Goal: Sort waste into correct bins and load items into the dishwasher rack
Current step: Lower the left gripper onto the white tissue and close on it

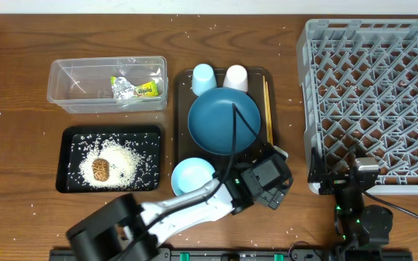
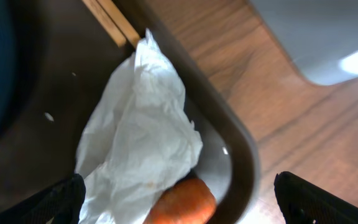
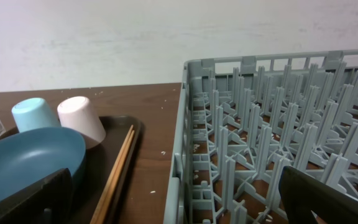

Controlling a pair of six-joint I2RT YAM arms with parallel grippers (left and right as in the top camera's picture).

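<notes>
Tub: the wrapper (image 1: 135, 88) lies in the clear tub (image 1: 56, 72), so that piece is sorted.
Black tray: the rice (image 1: 125, 156) and the brown lump (image 1: 101, 170) lie in the black tray (image 1: 71, 134) (stray grains also dot the table (image 1: 13, 72)).
Carrot: the carrot (image 2: 185, 200) sits in the near right corner of the brown tray (image 2: 241, 149), partly under a crumpled white paper (image 2: 142, 124). Neither is binned yet.
Left gripper: the left gripper (image 2: 178, 198) has its jaws wide apart and holds nothing. It hangs over the carrot, one finger to each side.
Right gripper: the right gripper (image 3: 180, 208) also has its jaws wide apart and holds nothing, near the rack's near left corner.
Rack: the rack (image 1: 372, 101) shows no dishes.
Dishes: the plate (image 1: 212, 119), bowl (image 1: 192, 176), blue cup (image 1: 203, 76), white cup (image 1: 236, 76) and chopsticks (image 1: 268, 109) are all on the brown tray. Both cups are upside down, and the chopsticks lie along the tray's right edge.
Done: most of the waste sorting, as I judge it.
Left: the carrot, likely the paper, and then all the loading.
Progress: under halfway, by my reckoning.
</notes>
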